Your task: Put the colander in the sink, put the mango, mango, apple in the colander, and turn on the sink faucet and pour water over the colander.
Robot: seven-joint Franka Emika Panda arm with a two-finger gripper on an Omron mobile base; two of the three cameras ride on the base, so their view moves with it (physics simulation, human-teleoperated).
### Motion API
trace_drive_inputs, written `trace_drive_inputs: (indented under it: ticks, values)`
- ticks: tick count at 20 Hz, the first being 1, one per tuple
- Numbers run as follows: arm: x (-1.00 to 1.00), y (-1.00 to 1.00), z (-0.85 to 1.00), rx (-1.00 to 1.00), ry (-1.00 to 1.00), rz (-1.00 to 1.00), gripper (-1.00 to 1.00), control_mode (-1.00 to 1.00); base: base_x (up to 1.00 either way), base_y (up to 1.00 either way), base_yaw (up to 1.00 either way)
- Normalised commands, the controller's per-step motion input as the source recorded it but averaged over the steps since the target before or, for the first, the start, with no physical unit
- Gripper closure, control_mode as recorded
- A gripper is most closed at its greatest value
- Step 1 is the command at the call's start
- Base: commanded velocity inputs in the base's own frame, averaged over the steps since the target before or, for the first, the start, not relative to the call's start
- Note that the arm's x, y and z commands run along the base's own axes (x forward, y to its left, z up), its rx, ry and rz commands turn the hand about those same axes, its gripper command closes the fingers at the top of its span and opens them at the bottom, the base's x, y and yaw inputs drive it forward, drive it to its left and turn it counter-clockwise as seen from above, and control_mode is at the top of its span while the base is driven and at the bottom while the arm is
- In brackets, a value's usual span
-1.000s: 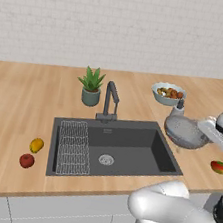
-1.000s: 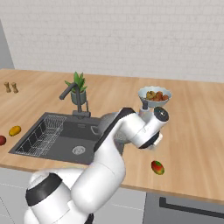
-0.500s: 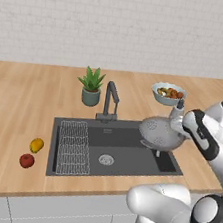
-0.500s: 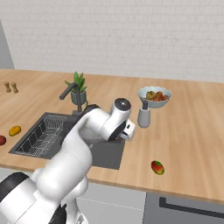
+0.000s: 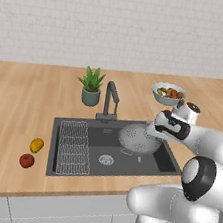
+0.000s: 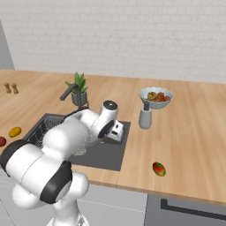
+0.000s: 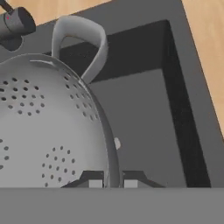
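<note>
Now gripper (image 7: 110, 183) pinches rim of round perforated silvery metal colander (image 5: 138, 139).
Colander tilted, hanging over dark grey rectangular sink (image 5: 162, 159), right half, faucet (image 5: 110, 99) at 10 o'clock.

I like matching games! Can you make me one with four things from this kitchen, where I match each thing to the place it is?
Things:
1. colander
2. apple
3. food bowl
4. potted plant

Places:
A. on the counter left of the sink, beside a yellow-orange fruit
B. on the counter behind the sink, next to the faucet
C. held by the pincer over the sink basin
D. on the counter to the right, behind the soap bottle

Pairs: 1-C, 2-A, 3-D, 4-B
</note>
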Motion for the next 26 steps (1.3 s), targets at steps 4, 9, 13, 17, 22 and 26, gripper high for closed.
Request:
trace_drive_inputs:
  ticks: [4,9,13,17,22,26]
  values:
    - [0.08,0.35,-0.14,0.03,0.31,0.23,1.0,-1.0,0.0,0.0,0.0]
    - [-0.19,0.19,-0.46,0.01,0.0,0.19,1.0,-1.0,0.0,0.0,0.0]
    - [-0.38,0.18,-0.49,0.0,-0.13,0.17,1.0,-1.0,0.0,0.0,0.0]
    - [-0.21,0.34,-0.41,0.0,-0.14,0.08,1.0,-1.0,0.0,0.0,0.0]
    - [0.11,0.55,-0.15,0.0,-0.05,-0.03,1.0,-1.0,0.0,0.0,0.0]
    - [0.29,0.62,-0.21,0.05,0.0,-0.14,1.0,-1.0,0.0,0.0,0.0]
